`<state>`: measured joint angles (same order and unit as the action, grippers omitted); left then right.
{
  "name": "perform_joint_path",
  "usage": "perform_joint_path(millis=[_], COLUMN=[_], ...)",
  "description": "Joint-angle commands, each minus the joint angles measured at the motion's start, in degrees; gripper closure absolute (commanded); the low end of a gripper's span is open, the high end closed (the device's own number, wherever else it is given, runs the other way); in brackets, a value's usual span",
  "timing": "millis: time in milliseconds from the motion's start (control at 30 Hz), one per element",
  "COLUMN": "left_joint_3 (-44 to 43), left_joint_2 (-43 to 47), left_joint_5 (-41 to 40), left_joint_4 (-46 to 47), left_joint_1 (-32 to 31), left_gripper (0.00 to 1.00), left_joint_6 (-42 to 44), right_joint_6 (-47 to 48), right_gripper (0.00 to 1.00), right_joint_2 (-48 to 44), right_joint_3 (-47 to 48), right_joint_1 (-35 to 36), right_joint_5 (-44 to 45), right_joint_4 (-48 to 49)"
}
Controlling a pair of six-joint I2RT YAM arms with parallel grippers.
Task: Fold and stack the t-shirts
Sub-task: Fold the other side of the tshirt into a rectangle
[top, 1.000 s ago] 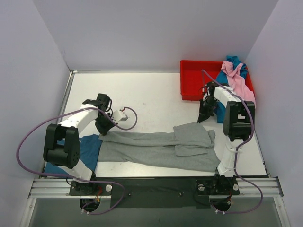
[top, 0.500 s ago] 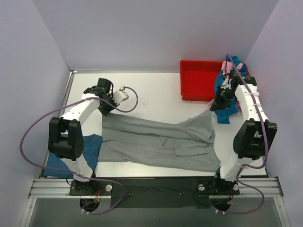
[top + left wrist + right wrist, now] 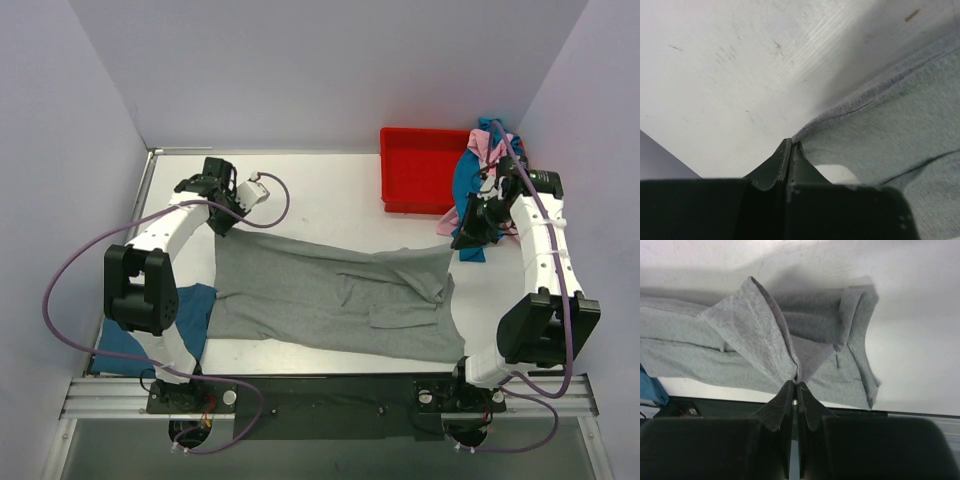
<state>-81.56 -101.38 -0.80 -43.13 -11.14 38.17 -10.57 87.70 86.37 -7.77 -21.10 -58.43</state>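
A grey t-shirt (image 3: 330, 300) lies spread across the table's middle. My left gripper (image 3: 222, 222) is shut on its far left corner; in the left wrist view the closed jaws (image 3: 791, 144) pinch the hem of the grey cloth (image 3: 890, 115). My right gripper (image 3: 462, 238) is shut on the far right corner and holds it raised; the right wrist view shows cloth (image 3: 755, 335) hanging from the closed tips (image 3: 796, 384). A darker blue t-shirt (image 3: 185, 310) lies at the near left under the grey one. Pink (image 3: 486, 150) and teal-blue (image 3: 466, 180) t-shirts hang over the bin's right side.
A red plastic bin (image 3: 420, 175) stands at the far right. Purple cables loop off both arms. Walls close the table on three sides; a metal rail (image 3: 320, 395) runs along the near edge.
The left gripper has pulled the grey shirt's far left corner away from the bases. The right arm swung out to the right and lifted its corner.
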Motion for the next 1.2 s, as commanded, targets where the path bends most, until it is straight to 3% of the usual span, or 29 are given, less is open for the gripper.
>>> perform_joint_path(millis=[0,367,867,1033,1067,1167], left_joint_3=[4.46,15.9,21.44,20.04,19.86,18.55], left_joint_2=[4.25,9.09,9.45,8.66,8.4,7.96], left_joint_5=[4.74,13.63,5.11,6.5,6.86,8.09], left_joint_4=[-5.64,-16.89,-11.63,-13.98,-14.43,-16.89], left_joint_1=[-0.2,0.77,2.78,2.7,2.61,2.78], left_gripper=[1.0,1.0,1.0,1.0,0.97,0.63], left_joint_6=[3.83,7.09,14.3,16.05,16.32,16.41], right_joint_6=[1.43,1.25,-1.73,-0.86,-0.77,-0.95], right_gripper=[1.0,1.0,1.0,1.0,1.0,1.0], right_joint_2=[-1.92,-4.38,-3.24,-2.8,-2.62,-2.01], right_joint_3=[-2.78,-17.01,-20.36,-22.73,-23.6,-24.14], right_joint_1=[0.12,0.39,-1.81,-2.08,-1.9,-1.02], right_joint_5=[-2.7,-1.14,7.82,5.11,4.06,3.7], right_joint_4=[-9.57,-14.16,-14.95,-14.6,-14.17,-14.08])
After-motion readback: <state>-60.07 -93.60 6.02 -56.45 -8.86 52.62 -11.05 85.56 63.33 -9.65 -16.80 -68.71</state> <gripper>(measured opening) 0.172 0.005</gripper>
